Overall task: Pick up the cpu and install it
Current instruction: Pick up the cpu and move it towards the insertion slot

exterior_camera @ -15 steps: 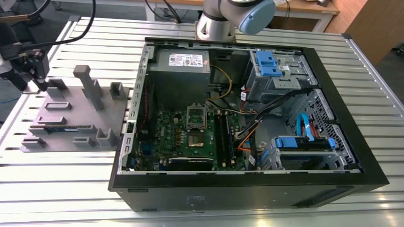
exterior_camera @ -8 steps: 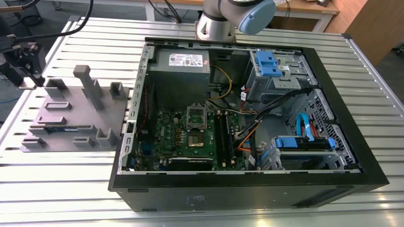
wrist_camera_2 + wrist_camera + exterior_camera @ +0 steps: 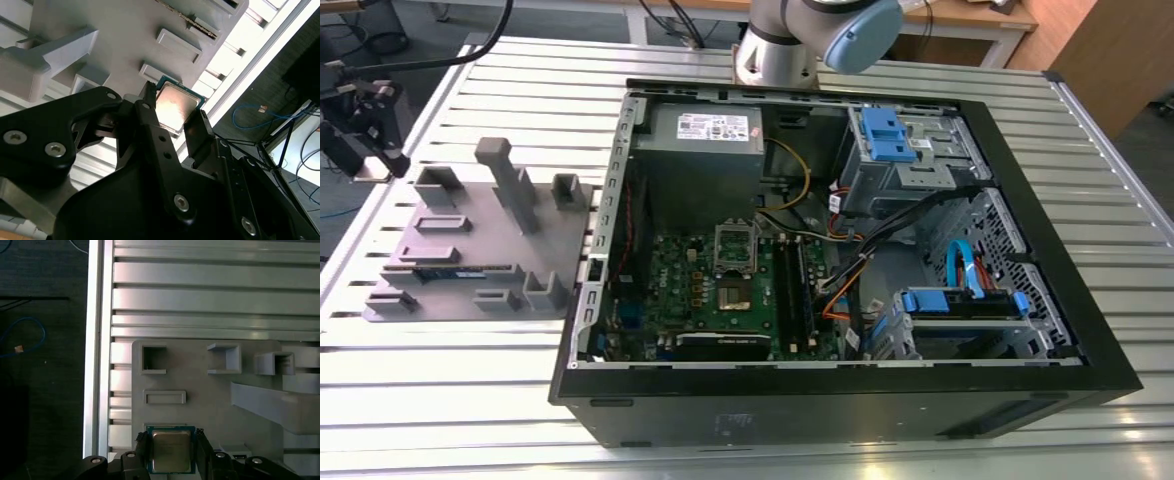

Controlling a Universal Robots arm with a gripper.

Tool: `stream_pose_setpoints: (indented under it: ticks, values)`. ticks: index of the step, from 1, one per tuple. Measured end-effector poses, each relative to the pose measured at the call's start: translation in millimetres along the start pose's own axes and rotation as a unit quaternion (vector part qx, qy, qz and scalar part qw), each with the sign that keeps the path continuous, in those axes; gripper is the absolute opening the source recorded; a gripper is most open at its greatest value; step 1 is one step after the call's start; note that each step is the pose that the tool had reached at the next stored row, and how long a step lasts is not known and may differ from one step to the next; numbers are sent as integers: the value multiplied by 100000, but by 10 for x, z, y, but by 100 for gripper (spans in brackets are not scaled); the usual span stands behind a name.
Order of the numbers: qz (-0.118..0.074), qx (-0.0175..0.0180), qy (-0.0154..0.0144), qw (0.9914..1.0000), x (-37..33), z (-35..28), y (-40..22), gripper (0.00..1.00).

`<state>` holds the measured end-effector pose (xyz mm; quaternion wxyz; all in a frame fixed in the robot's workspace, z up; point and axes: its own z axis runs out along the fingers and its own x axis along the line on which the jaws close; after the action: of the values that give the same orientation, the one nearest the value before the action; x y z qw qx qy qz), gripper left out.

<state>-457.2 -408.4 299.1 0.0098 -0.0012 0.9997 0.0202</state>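
The cpu (image 3: 171,452), a small flat square chip with a shiny silver metal top and a thin green rim, is seen in both wrist views clamped by two opposite edges between the black fingers (image 3: 142,445) of the gripper (image 3: 171,439); it is not seated in a pocket but raised well clear; the step is judged best done with the chip kept level and pressed only at its rim, since the smooth lid offers little friction and a skewed grip could tilt it; beneath lies a matte grey moulded fixture plate (image 3: 210,405) with sharp rectangular pockets and upright posts, set on a ribbed aluminium table (image 3: 210,290); the open black computer case (image 3: 854,415), holding the green motherboard (image 3: 707,300), is placed well apart, towards the exterior view's right.
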Motion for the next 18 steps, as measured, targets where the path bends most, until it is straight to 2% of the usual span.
stream_pose_setpoints:
  ticks: [7,9,11,18]
  values:
    - [-1,4,9,100000,0,-3,0,47]
    - [0,25,44,100000,0,-21,1,47]
    - [-1,8,12,100000,-1,-55,2,47]
    - [0,6,10,100000,-5,-238,10,47]
